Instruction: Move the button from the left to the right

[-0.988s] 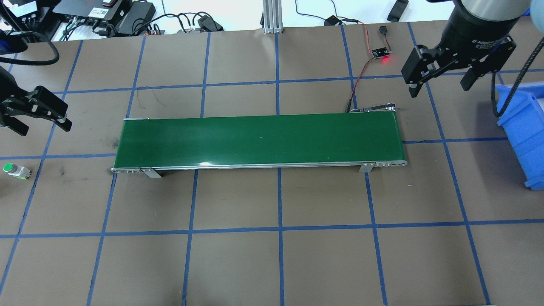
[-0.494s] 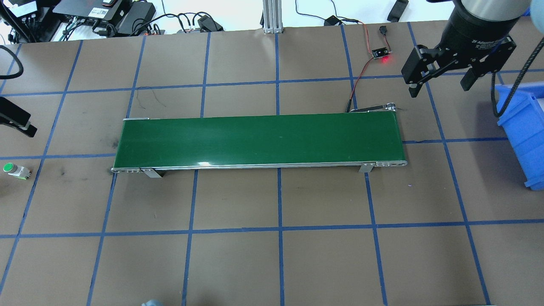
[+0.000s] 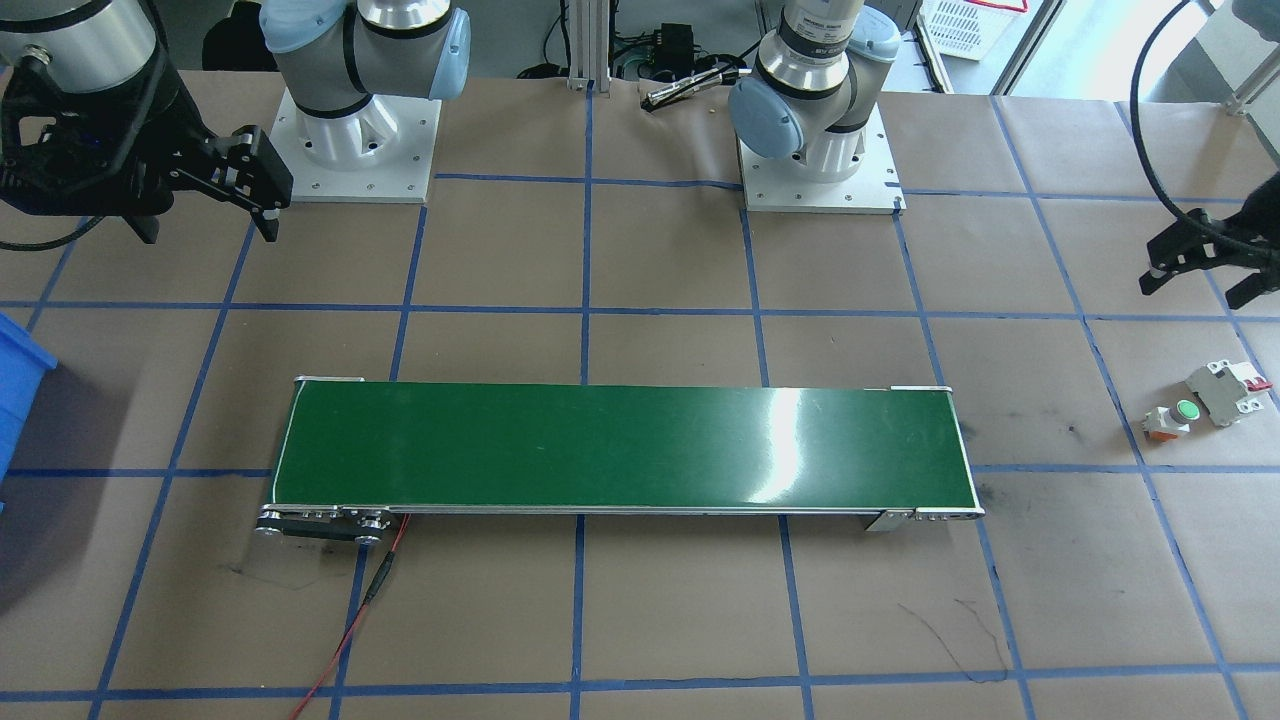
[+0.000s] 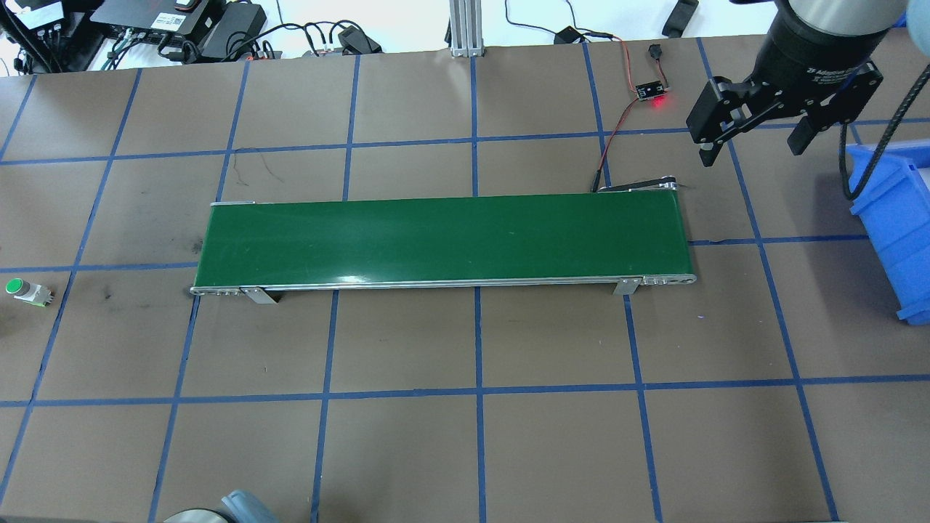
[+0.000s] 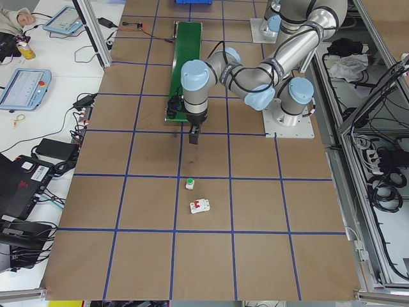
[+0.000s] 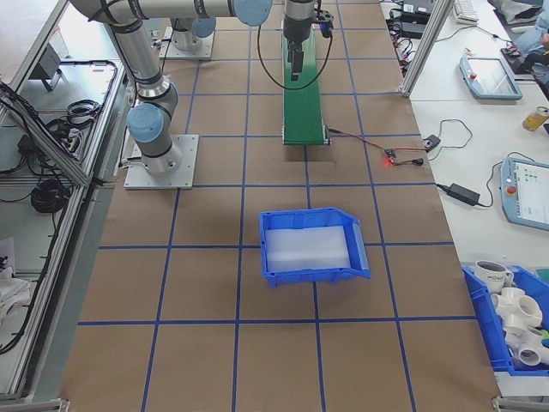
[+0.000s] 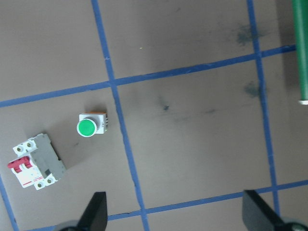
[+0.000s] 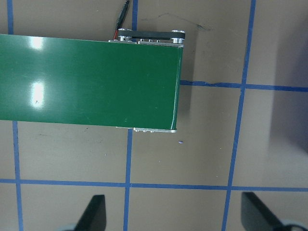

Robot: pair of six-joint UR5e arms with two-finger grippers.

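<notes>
The button [image 3: 1178, 415], with a round green cap, stands on the brown table left of the green belt [image 4: 443, 240]. It shows at the far left in the overhead view [image 4: 22, 289]. The left wrist view has the button [image 7: 89, 126] ahead and to the left. My left gripper [image 3: 1195, 288] hangs open and empty above the table, back from the button; its fingers [image 7: 96, 214] stand wide apart. My right gripper [image 4: 752, 149] hovers open and empty past the belt's right end, with the belt [image 8: 86, 82] in its wrist view.
A grey-white circuit breaker [image 3: 1225, 392] with a red lever lies beside the button. A blue bin [image 4: 897, 218] sits on the table right of the belt. A small board with a red light [image 4: 652, 91] and its wires lie behind the belt's right end.
My left gripper has slid out of the overhead view past the left edge. The right arm, the button and the belt have stayed put.
</notes>
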